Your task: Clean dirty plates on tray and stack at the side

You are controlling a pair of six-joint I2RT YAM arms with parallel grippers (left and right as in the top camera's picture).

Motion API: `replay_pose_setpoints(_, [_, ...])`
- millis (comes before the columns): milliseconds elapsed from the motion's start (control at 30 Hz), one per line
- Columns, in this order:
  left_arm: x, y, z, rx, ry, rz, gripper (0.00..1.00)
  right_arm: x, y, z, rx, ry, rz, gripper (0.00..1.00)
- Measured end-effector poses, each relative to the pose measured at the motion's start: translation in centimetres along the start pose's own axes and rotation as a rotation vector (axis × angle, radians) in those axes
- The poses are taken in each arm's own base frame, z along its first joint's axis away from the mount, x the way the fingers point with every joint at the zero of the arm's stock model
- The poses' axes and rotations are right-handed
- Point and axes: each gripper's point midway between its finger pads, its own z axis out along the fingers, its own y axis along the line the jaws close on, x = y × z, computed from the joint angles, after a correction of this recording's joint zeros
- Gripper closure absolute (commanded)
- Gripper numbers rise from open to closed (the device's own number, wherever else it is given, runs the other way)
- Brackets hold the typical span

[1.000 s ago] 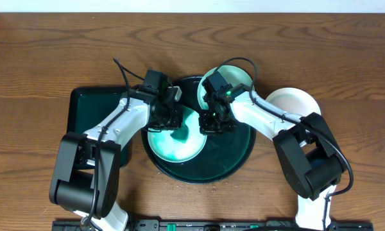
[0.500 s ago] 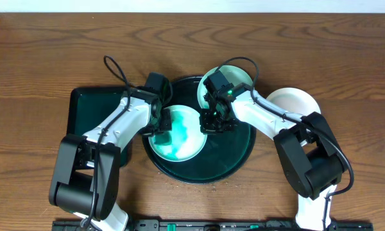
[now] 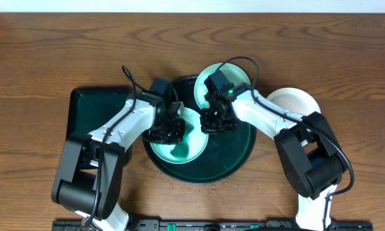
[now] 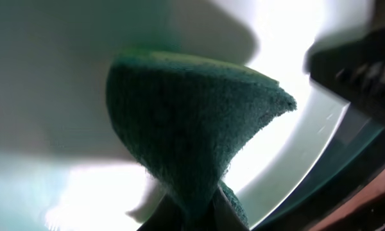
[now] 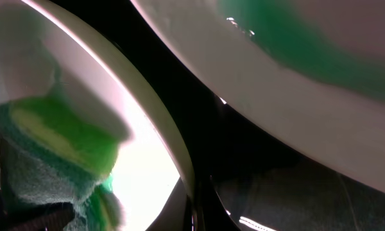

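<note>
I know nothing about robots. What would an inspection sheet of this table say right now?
Surface: brown wooden table.
Job's things: round tray mid-table; smeared plate inside it; mint plate at its far rim; white plate on the table to the right.
Clutter: rectangular tray left of the round tray.
Grippers: left gripper pinches a green sponge over the smeared plate; right gripper at that plate's edge, fingers hidden.
Cables: left-arm cable and right-arm cable, both black loops.
Surroundings: pale wall strip along the far edge; dark rail along the near edge.
</note>
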Motion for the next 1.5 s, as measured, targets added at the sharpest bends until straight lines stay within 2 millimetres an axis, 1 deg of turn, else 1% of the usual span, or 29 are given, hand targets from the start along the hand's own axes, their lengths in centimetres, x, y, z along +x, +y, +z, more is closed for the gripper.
replay_pose_setpoints(100, [-2.2,-0.2,0.0,0.002,-0.088,0.042,0.93,0.0,0.0,0.0,0.001,0.001,0.0,0.99])
replay_pose_setpoints(200, [-3.8,0.8,-0.2,-0.067,-0.158,0.037,0.93,0.1,-0.1,0.0,0.003,0.005,0.003,0.99])
replay_pose_setpoints(267, [-4.3,1.7,-0.4,-0.126,-0.187,0.013,0.93,0.1,-0.1,0.0,0.003,0.004,0.003,0.99])
replay_pose_setpoints(367, [-4.5,2.7,-0.7,-0.186,-0.204,-0.026,0.92,0.0,0.0,0.0,0.001,0.001,0.002,0.99])
replay_pose_setpoints(400, [-4.5,3.1,-1.0,-0.209,-0.205,-0.039,0.94,0.0,0.0,0.0,0.001,0.002,0.002,0.99])
replay_pose_setpoints(467, [-4.6,4.2,-1.9,-0.269,-0.208,-0.069,0.93,0.0,0.0,0.0,0.001,0.001,0.002,0.99])
replay_pose_setpoints(600, [-4.4,7.1,-5.0,-0.363,-0.201,-0.171,0.92,0.0,0.0,0.0,0.001,0.002,0.002,0.99])
replay_pose_setpoints(633, [-4.4,7.5,-6.0,-0.377,-0.205,-0.192,0.93,0.0,0.0,0.0,0.001,0.002,0.002,0.99])
replay_pose_setpoints(800, [-4.3,9.1,-12.0,-0.417,-0.276,-0.281,0.93,0.0,0.0,0.0,0.001,0.002,0.002,0.99])
replay_pose_setpoints(867, [-4.0,9.7,-13.9,-0.417,-0.308,-0.313,0.93,0.0,0.0,0.0,0.001,0.002,-0.003,0.99])
replay_pose_setpoints(967, [-3.0,11.1,-15.6,-0.418,-0.327,-0.373,0.93,-0.1,0.0,-0.1,0.005,-0.005,-0.025,0.99])
replay_pose_setpoints(1100, [-2.4,13.9,-16.7,-0.423,-0.338,-0.469,0.93,-0.9,0.2,-0.7,0.052,-0.07,-0.097,0.99])
replay_pose_setpoints(1167, [-2.1,15.2,-17.3,-0.424,-0.347,-0.515,0.93,-1.2,0.7,-1.5,0.087,-0.122,-0.148,0.99])
replay_pose_setpoints(1333, [-1.4,17.4,-18.3,-0.428,-0.364,-0.592,0.93,-1.5,3.4,-5.7,0.208,-0.318,-0.322,0.99])
replay_pose_setpoints(1433, [-1.1,18.2,-18.6,-0.433,-0.369,-0.616,0.93,-1.6,4.7,-8.4,0.3,-0.442,-0.417,0.99])
replay_pose_setpoints(1467, [-1.1,18.3,-18.6,-0.435,-0.37,-0.619,0.93,-1.6,5.1,-9.4,0.345,-0.491,-0.447,0.99])
replay_pose_setpoints(1500, [-1.0,18.3,-18.6,-0.435,-0.371,-0.62,0.93,-1.7,5.2,-10.1,0.374,-0.521,-0.466,0.99])
